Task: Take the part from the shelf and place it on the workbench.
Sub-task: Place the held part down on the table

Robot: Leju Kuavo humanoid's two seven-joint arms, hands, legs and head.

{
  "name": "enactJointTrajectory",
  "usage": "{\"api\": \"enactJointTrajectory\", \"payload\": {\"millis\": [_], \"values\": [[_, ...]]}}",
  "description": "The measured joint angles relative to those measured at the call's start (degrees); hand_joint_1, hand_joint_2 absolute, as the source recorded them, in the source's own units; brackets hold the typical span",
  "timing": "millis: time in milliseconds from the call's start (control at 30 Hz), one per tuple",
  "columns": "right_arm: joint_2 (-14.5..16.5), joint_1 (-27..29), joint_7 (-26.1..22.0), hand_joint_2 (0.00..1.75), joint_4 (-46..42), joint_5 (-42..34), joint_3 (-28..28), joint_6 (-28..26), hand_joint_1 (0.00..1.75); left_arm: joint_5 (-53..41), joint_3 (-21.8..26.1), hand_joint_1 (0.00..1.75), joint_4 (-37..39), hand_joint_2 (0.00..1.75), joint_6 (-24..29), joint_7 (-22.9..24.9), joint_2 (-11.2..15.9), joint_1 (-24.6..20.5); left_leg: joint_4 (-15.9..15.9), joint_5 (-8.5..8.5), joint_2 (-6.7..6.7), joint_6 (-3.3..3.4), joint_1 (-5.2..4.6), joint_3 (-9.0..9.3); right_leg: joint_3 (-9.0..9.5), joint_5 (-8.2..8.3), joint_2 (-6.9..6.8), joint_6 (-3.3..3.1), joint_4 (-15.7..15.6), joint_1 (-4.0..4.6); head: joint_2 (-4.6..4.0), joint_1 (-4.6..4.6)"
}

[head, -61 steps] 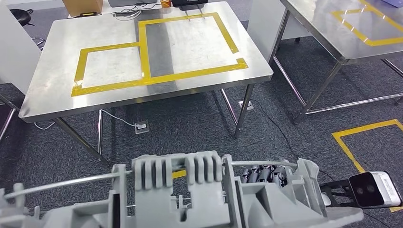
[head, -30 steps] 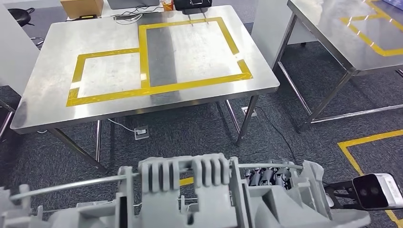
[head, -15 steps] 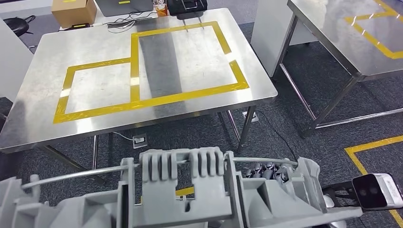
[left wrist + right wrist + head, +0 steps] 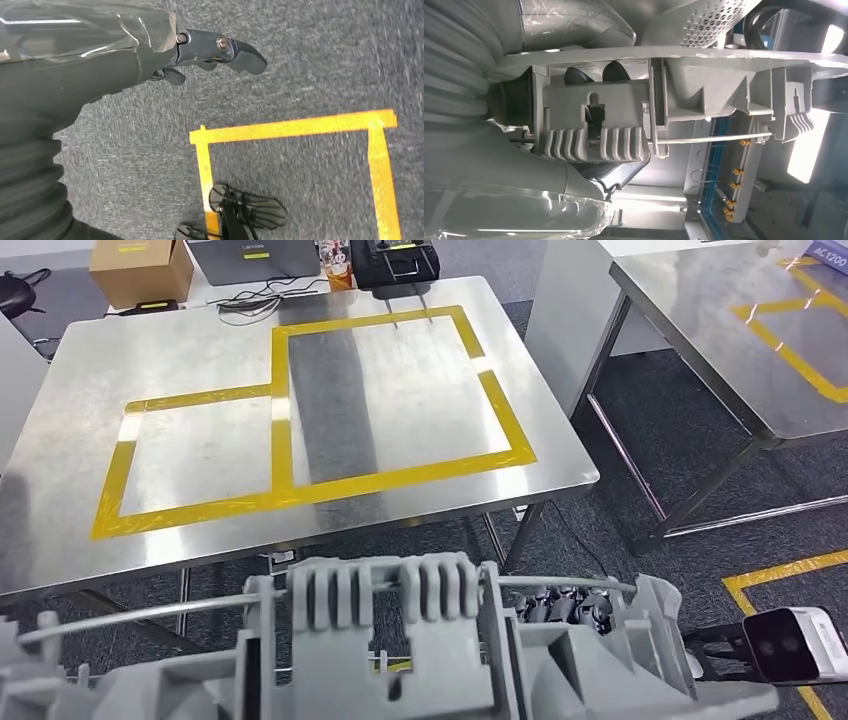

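Part [image 4: 420, 650] carried low in front of the robot, steel tabletop [image 4: 420, 390] ahead of it.
Head view: the grey moulded part, ribbed along its upper edge and crossed by a thin metal rod, spans the lower frame above the carpet; dark fingers of the right hand [image 4: 565, 608] show behind its right portion, and the tabletop, marked with yellow tape rectangles [image 4: 300, 410], stands beyond with a cardboard box [image 4: 140, 270] past its far edge. Left wrist view: the left hand [image 4: 200, 55] hangs over grey carpet beside a yellow floor outline, fingers loosely apart and holding nothing (thumb extended). Right wrist view: the right hand holds the part [image 4: 649, 105], its fingers [image 4: 594, 72] wrapped behind the ribbed block.
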Motion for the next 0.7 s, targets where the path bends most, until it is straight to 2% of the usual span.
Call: {"api": "enactJointTrajectory", "payload": {"millis": [33,67,100,133,167,200,233,267,333,367,433,467,533,567,600,633,700], "values": [[0.0,0.0,0.0,1.75,0.0,0.0,0.0,0.0,1.75,0.0,0.0,0.0,0.0,1.75,0.0,0.0,-0.1,0.0,0.0,-0.57,-0.08,0.05,-0.01,0.51,-2.33,-1.76,-0.01,-0.18,2.2,-0.02,0.0,-0.01],[0.0,0.1,0.0,1.75,0.0,0.0,0.0,0.0,1.75,0.0,0.0,0.0,0.0,1.75,0.0,0.0,-0.1,0.0,0.0,-1.18,-0.19,0.04,-0.01,1.17,-3.75,-3.09,-0.03,-0.26,2.6,-0.03,0.0,0.0],[0.0,0.1,0.0,1.75,0.0,0.0,0.0,0.0,1.75,0.0,0.0,0.0,0.0,1.75,0.0,0.0,-0.2,0.0,0.0,-1.81,-0.31,-0.03,-0.01,1.97,-4.29,-3.34,-0.04,-0.02,1.2,-0.03,0.0,0.0],[0.0,0.1,0.0,1.75,0.0,0.0,0.0,0.0,1.75,0.0,0.0,0.0,0.0,1.75,0.0,0.0,-0.2,0.1,0.0,-2.46,-0.4,-0.12,-0.04,2.84,-3.94,-1.99,-0.05,0.52,-1.8,-0.02,0.0,0.01],[0.0,0.0,0.0,1.75,0.0,0.0,0.0,0.0,1.75,0.0,0.0,0.0,0.0,1.75,0.0,0.0,-0.3,0.1,0.0,-3.13,-0.47,-0.25,-0.07,3.49,-3.2,0.67,-0.1,1.18,-5.7,0.01,0.0,0.03],[0.0,0.0,0.0,1.75,0.0,0.0,0.0,0.0,1.75,0.0,0.0,0.0,0.0,1.75,0.0,0.0,-0.3,0.1,0.0,-3.87,-0.52,-0.42,-0.18,4.21,-2.46,3.53,-0.22,1.49,-9.2,0.04,0.0,0.01],[0.0,0.0,0.0,1.75,0.0,0.0,0.0,0.0,1.75,0.0,0.0,0.0,0.0,1.75,0.0,0.0,-0.3,0.0,0.1,-4.61,-0.54,-0.69,-0.3,4.62,-1.81,5.96,-0.32,1.32,-11.8,0.14,0.0,0.02],[0.0,0.0,0.0,1.75,0.0,0.0,0.0,0.0,1.75,0.0,0.0,0.0,0.0,1.75,0.0,0.0,-0.4,0.0,0.3,-5.07,-0.54,-1.0,-0.41,5.06,-1.38,7.59,-0.4,0.73,-13.3,0.21,0.0,0.02],[0.0,0.1,0.0,1.75,-0.1,0.0,0.1,0.0,1.75,0.0,0.0,0.0,0.0,1.75,0.1,0.0,-0.4,0.0,1.0,-5.56,-0.46,-1.63,-0.52,5.7,-0.45,8.53,-0.41,-0.91,-14.0,0.18,0.0,0.03],[0.0,0.1,0.0,1.75,-0.2,0.0,0.1,0.1,1.75,0.0,0.0,0.0,0.0,1.75,0.1,0.0,-0.4,0.0,2.0,-5.62,-0.32,-1.91,-0.47,5.76,0.25,8.7,-0.38,-1.46,-14.2,0.04,0.0,0.05],[0.1,0.1,0.0,1.75,-0.2,0.0,0.1,0.1,1.75,0.0,0.0,0.0,0.0,1.75,0.1,0.0,-0.4,-0.1,6.2,-6.36,0.04,-2.53,-0.16,3.54,1.74,8.36,-0.39,-2.11,-14.3,-0.21,0.0,-0.1],[0.1,0.1,0.0,1.75,-0.2,0.0,0.1,0.1,1.75,0.0,0.0,0.0,0.0,1.75,0.1,0.0,-0.4,-0.1,9.6,-7.31,0.21,-2.97,0.11,1.31,2.2,7.95,-0.4,-2.28,-14.3,-0.2,0.0,-0.15],[0.2,0.2,0.0,1.75,-0.2,-0.1,0.1,0.1,1.75,0.0,0.0,0.0,0.0,1.75,0.1,-0.1,-0.3,-0.1,15.6,-10.55,0.37,-3.82,0.76,-3.61,3.02,7.15,-0.33,-2.31,-14.2,-0.23,0.0,-0.26],[0.2,0.3,0.0,1.75,-0.2,-0.1,0.1,0.1,1.75,0.0,0.0,0.0,0.0,1.75,0.0,-0.1,-0.3,0.0,16.7,-11.9,0.47,-4.13,1.05,-5.32,3.54,6.7,-0.26,-2.21,-14.2,-0.27,0.0,-0.3],[0.2,0.3,0.0,1.75,-0.2,-0.1,0.1,0.1,1.75,0.0,0.0,0.0,0.0,1.75,0.0,-0.1,-0.3,0.0,16.0,-12.05,0.6,-4.3,1.28,-6.08,4.18,6.22,-0.19,-2.08,-14.2,-0.32,0.0,-0.32],[0.2,0.3,0.0,1.75,-0.2,-0.1,0.1,0.1,1.75,0.0,0.0,0.0,0.0,1.75,-0.1,-0.1,-0.3,0.0,13.5,-10.59,0.74,-4.37,1.45,-6.0,4.94,5.66,-0.14,-1.9,-14.2,-0.37,0.0,-0.32],[0.3,0.3,0.0,1.75,-0.2,0.1,0.0,0.1,1.75,0.0,0.0,0.0,0.0,1.75,-0.3,-0.1,-0.1,0.1,6.3,-4.14,0.92,-4.09,1.52,-4.54,6.23,4.54,-0.09,-1.49,-14.2,-0.35,0.0,-0.34]]}}
